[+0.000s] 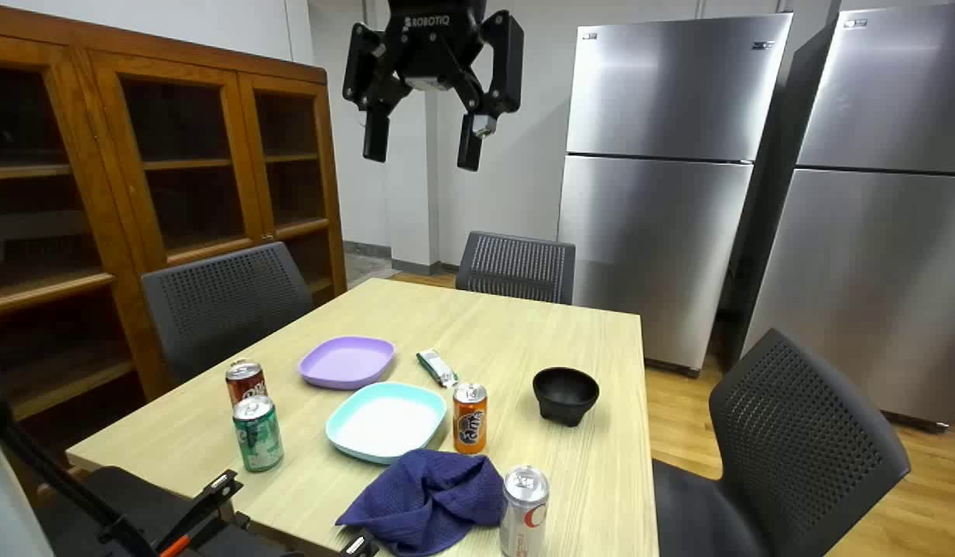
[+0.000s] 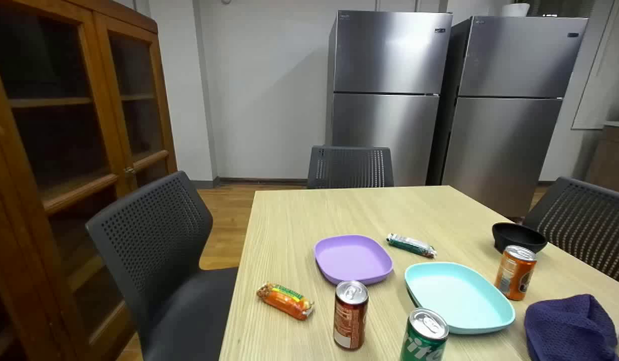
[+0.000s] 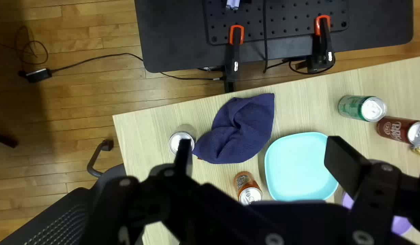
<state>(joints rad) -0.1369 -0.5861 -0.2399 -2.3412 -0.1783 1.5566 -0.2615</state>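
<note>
black tool (image 1: 422,155) | navy cloth (image 1: 431,499) | turquoise plate (image 1: 386,422) | orange can (image 1: 470,422) | purple plate (image 1: 347,362) | green can (image 1: 258,442) | black bowl (image 1: 566,398)

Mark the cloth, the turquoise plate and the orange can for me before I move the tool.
Cloth (image 3: 240,132): wrist view, on the middle of its crumpled top.
Turquoise plate (image 2: 458,295): in an exterior view, on its bare inside.
Orange can (image 1: 470,422): in an exterior view, on its printed side.
</note>
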